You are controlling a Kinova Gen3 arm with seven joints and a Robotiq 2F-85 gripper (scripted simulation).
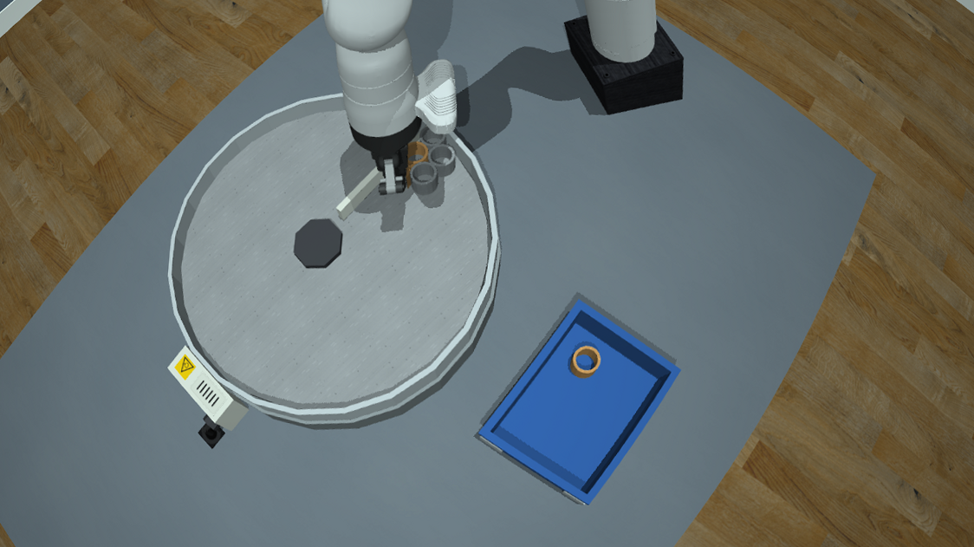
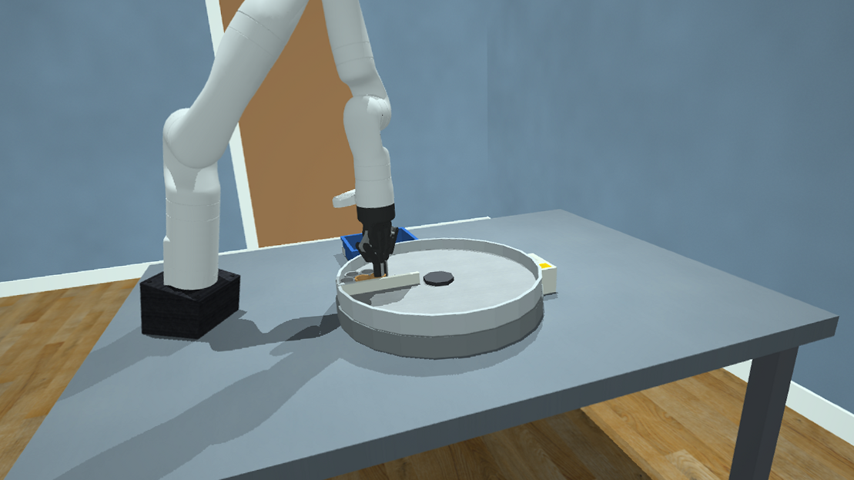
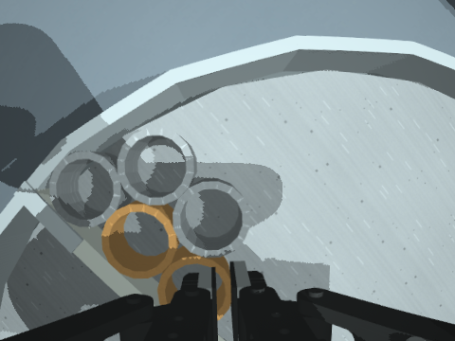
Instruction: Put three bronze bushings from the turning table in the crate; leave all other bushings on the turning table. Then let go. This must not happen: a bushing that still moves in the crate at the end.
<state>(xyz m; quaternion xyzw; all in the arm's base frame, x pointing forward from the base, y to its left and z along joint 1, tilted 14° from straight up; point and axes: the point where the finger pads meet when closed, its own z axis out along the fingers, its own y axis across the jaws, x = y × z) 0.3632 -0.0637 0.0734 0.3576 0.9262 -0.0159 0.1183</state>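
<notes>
Wrist view: your gripper pinches a bronze bushing; sideways lift could drag the grey bushing at twelve o'clock.

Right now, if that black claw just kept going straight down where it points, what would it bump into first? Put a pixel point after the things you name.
Probably the round grey metal turning table (image 1: 315, 320) (image 2: 488, 267) (image 3: 355, 166), under the black gripper (image 1: 389, 188) (image 2: 381, 271) (image 3: 223, 281) and the bronze ring-shaped bushing (image 1: 407, 179) (image 3: 166, 289) it appears to pinch; the remaining gap is unclear.

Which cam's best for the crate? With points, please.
Top: whole crate (image 1: 579, 422) (image 2: 351, 247) visible, one bronze bushing (image 1: 583, 373) inside. Exterior: only part of it, behind the gripper (image 1: 390, 185) (image 2: 381, 270) (image 3: 223, 281) and turning table (image 1: 332, 313) (image 2: 440, 324) (image 3: 341, 142). Wrist: no crate in view.
</notes>
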